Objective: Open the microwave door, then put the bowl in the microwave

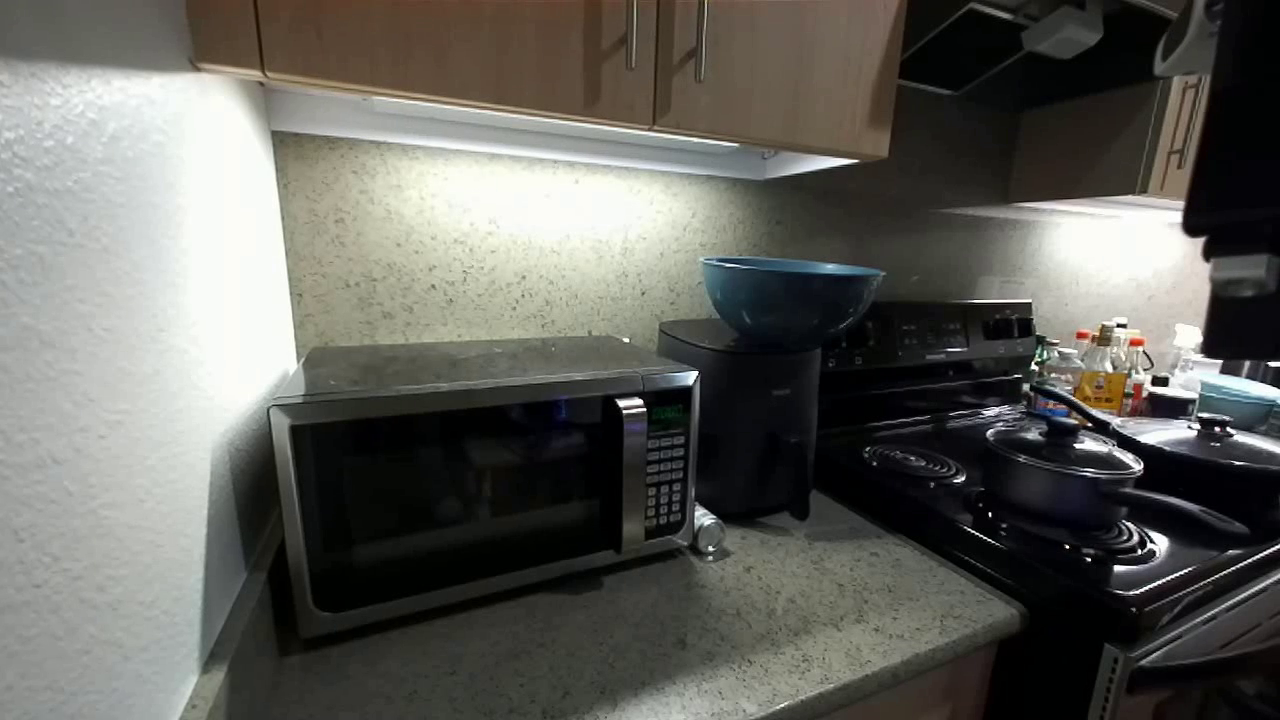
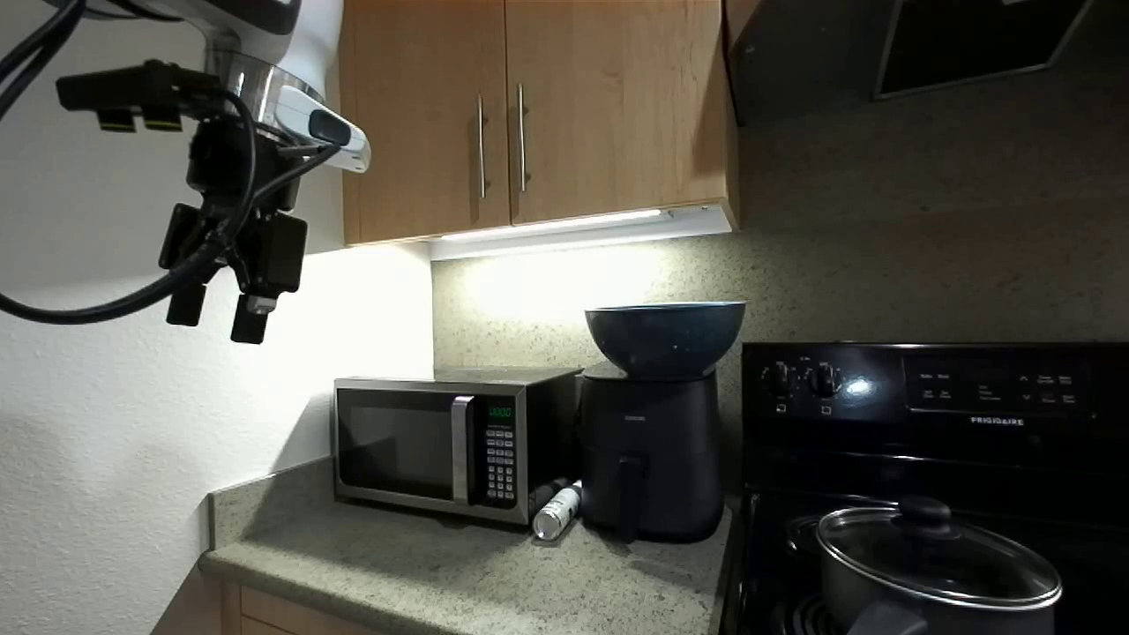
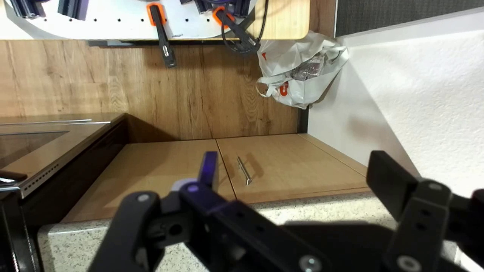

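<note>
In an exterior view, dark hardware (image 1: 1240, 180) is cut off by the upper right edge; I cannot tell which part of me it is. In an exterior view, my arm (image 2: 309, 44) runs out of frame at the upper left. The glass of the door (image 1: 450, 490) is too dark and reflective for me to see inside the microwave (image 1: 470, 365), and a cylinder (image 1: 709, 530), low in the middle of an exterior view, is mostly hidden behind it. The side-on angle hides most of the inside of the bowl (image 1: 790, 300). That bowl is wide, deep and glossy blue, standing upright on a tall black appliance (image 1: 750, 430) right of centre in both exterior views. The microwave, left of centre, is a steel box with its door closed, a vertical silver handle (image 1: 632, 475) and green digits (image 1: 668, 411) lit above the buttons (image 1: 665, 480). My gripper (image 2: 218, 319) hangs at the upper left of an exterior view, pointing down, well apart from both. In the wrist view its fingers (image 3: 387, 181), dark and partly blurred, stand wide apart in the lower half, with cabinet doors (image 3: 295, 162) and speckled counter (image 3: 325, 209) visible between them; they grip and touch nothing.
</note>
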Action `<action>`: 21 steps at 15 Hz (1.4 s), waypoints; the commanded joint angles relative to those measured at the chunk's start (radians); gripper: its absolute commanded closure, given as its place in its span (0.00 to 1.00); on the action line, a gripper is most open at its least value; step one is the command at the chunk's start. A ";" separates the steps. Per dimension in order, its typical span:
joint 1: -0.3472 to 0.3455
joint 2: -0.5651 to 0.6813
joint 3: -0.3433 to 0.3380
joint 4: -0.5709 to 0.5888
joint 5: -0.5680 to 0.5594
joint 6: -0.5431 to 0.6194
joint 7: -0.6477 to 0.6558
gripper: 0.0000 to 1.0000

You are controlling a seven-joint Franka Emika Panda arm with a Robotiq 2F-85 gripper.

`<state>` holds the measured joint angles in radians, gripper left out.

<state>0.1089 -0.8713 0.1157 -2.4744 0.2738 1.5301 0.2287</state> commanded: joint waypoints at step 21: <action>-0.024 0.519 0.156 -0.068 -0.010 0.798 0.186 0.00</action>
<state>0.0827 -0.4814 0.2568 -2.5467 0.2761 2.2150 0.3618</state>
